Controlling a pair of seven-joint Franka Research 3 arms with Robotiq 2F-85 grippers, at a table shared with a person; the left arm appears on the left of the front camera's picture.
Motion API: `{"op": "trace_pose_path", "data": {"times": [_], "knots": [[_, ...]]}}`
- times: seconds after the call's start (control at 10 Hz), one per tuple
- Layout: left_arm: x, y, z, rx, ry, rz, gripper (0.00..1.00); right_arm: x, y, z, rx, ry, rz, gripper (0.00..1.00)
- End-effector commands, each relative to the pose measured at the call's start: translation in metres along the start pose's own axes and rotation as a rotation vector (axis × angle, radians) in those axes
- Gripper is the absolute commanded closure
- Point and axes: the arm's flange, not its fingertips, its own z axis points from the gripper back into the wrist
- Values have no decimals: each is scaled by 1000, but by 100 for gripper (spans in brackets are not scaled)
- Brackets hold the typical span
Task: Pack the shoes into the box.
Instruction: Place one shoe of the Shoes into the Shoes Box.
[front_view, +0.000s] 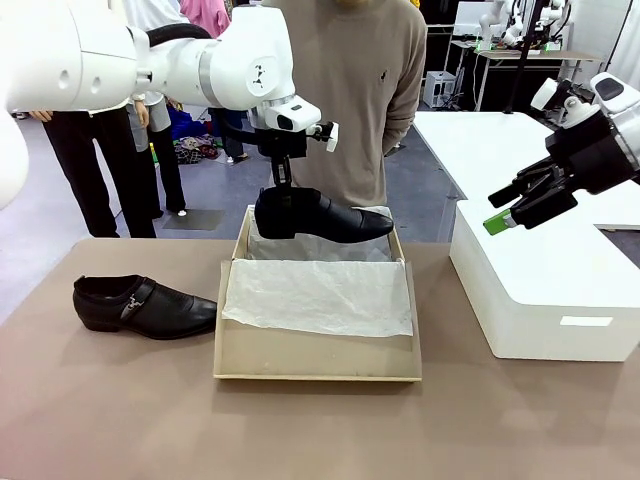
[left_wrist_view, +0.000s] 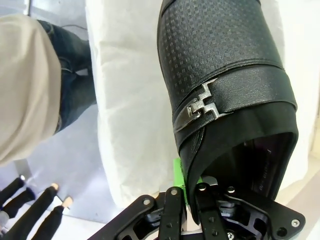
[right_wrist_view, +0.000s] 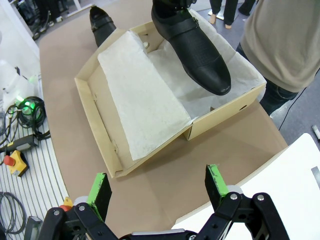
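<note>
Above the box (front_view: 316, 355), shoe (front_view: 330, 218) in left hand (front_view: 283, 188)

The left arm reaches in from the left side and across the middle, its wrist bent so that the left gripper (front_view: 283, 186) points straight down. Its fingers (left_wrist_view: 176, 172) are pinched together on the heel rim of a shoe (front_view: 320, 218), which it holds aloft. The right arm is raised at the right side. The right gripper (front_view: 500, 208) angles down and leftward, jaws spread wide apart.
</note>
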Motion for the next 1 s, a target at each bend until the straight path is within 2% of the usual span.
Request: {"op": "trace_pose_path", "data": {"times": [0.0,0.9], "knots": [[-3,-2,-6,4,3,-35,100,0,-3,-3,11,-37,23,0],[-12,-1,-44,47,20,-14,100,0,-3,-3,11,-37,23,0]]}}
